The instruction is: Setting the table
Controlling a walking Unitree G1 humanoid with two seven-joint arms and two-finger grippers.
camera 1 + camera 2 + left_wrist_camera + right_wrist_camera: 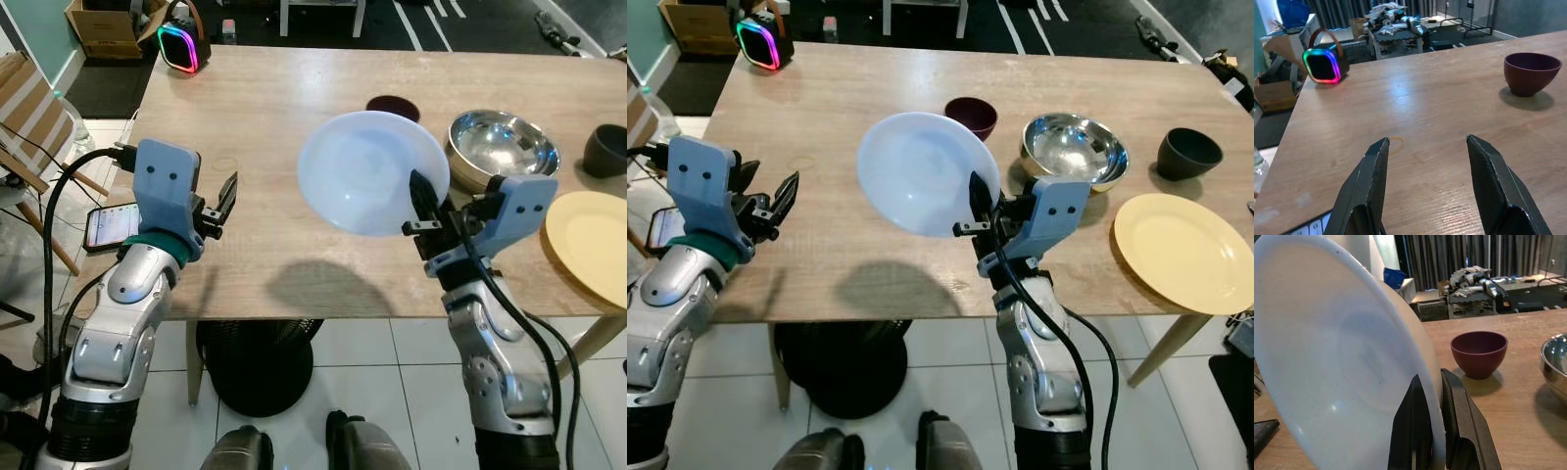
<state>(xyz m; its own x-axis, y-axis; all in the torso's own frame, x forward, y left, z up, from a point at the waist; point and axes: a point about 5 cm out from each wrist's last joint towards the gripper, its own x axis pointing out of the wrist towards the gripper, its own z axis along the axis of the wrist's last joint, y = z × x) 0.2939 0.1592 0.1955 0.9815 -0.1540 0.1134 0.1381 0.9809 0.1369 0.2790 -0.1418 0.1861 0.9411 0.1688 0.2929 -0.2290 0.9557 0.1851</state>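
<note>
Light wood table (265,117), white tiled floor (392,392), cardboard box (103,24)

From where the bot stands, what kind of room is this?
Probably a robotics lab or workshop: a wooden table on white floor tiles, set with a steel bowl and a yellow plate; a low table heaped with robot parts stands behind.
</note>
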